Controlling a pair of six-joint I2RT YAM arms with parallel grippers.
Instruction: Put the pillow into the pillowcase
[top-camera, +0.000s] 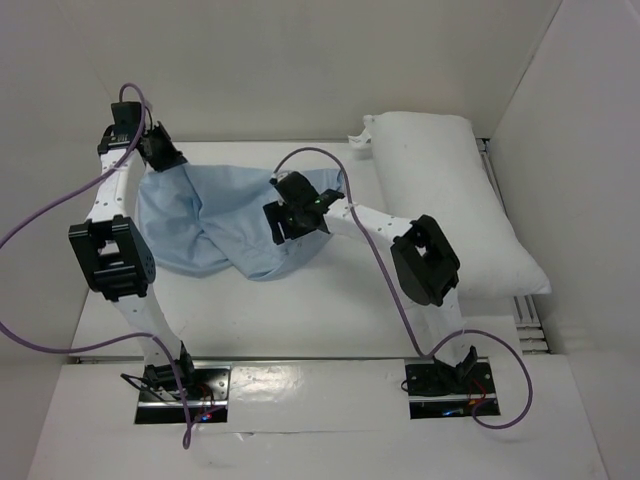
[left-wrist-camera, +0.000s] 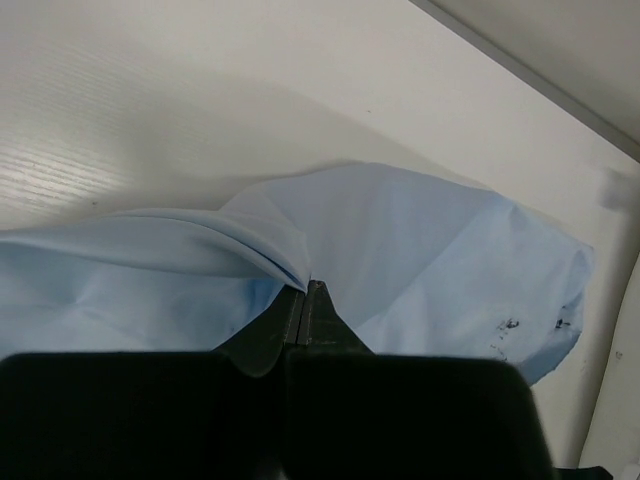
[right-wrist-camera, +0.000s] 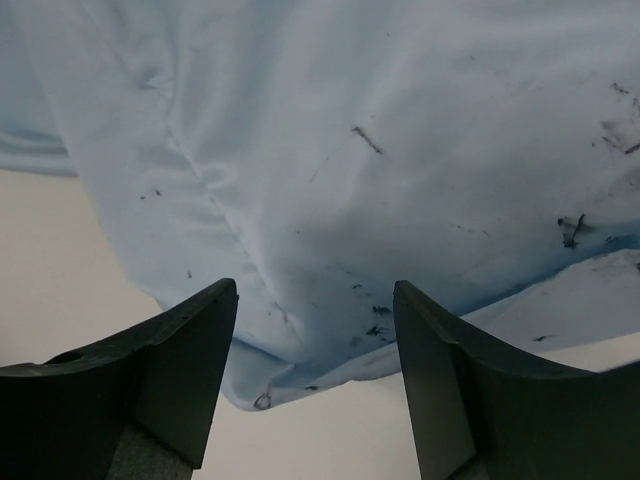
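Pale blue pillowcase (top-camera: 215, 225), perhaps dark-flecked

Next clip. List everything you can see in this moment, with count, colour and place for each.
pillow: one, white, far right of the table, lying against the right wall
pillowcase: one, light blue with small dark specks, crumpled left of centre, apart from the pillow
table: one, white, under everything
walls: white, enclosing the table at back and sides
cables: two, purple, looping from each base to its arm
arms: two, black and white, bolted at the near edge
left hand: shut on a fold of the pillowcase at its far left corner
right hand: open, over the pillowcase's right part
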